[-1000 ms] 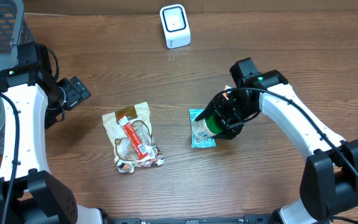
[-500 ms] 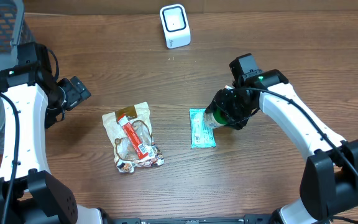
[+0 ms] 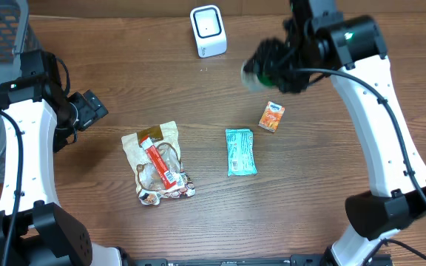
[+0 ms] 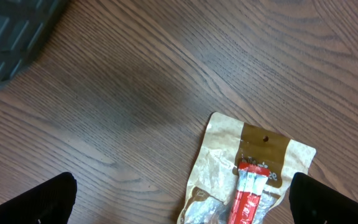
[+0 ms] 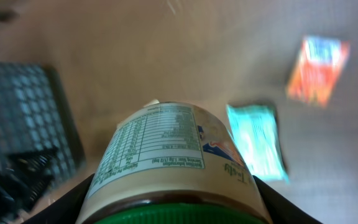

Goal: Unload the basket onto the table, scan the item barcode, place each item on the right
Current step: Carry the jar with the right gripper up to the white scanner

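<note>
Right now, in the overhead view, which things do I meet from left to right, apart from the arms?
Grey basket, brown snack bag, white scanner, teal packet, small orange box. The jar in the right gripper overlaps the last two, so I omit it.

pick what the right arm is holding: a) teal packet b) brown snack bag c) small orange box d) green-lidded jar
d: the jaws of the right arm grip the green-lidded jar up off the table, while the teal packet, orange box and brown bag lie on the wood.
</note>
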Action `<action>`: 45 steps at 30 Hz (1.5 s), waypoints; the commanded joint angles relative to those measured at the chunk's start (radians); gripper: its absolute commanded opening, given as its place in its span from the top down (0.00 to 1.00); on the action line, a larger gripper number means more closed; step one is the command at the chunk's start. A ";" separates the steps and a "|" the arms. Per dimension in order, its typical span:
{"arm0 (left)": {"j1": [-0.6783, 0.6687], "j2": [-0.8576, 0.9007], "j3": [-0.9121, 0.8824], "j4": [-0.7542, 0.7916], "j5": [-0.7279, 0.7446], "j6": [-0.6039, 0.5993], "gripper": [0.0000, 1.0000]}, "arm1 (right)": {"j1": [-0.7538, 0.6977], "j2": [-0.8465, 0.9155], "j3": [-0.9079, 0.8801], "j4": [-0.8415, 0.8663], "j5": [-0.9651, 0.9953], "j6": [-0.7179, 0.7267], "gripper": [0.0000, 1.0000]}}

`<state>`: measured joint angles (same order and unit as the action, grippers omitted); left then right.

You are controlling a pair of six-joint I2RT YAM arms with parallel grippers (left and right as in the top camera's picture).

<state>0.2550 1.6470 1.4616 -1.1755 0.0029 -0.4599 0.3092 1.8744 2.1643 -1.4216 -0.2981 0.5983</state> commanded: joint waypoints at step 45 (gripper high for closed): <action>-0.007 0.000 0.021 0.002 -0.003 0.019 0.01 | 0.088 0.732 0.058 1.475 0.284 -0.441 0.96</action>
<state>0.2550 1.6470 1.4616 -1.1751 0.0032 -0.4599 0.4000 2.5912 2.2028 0.0311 0.0032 0.1429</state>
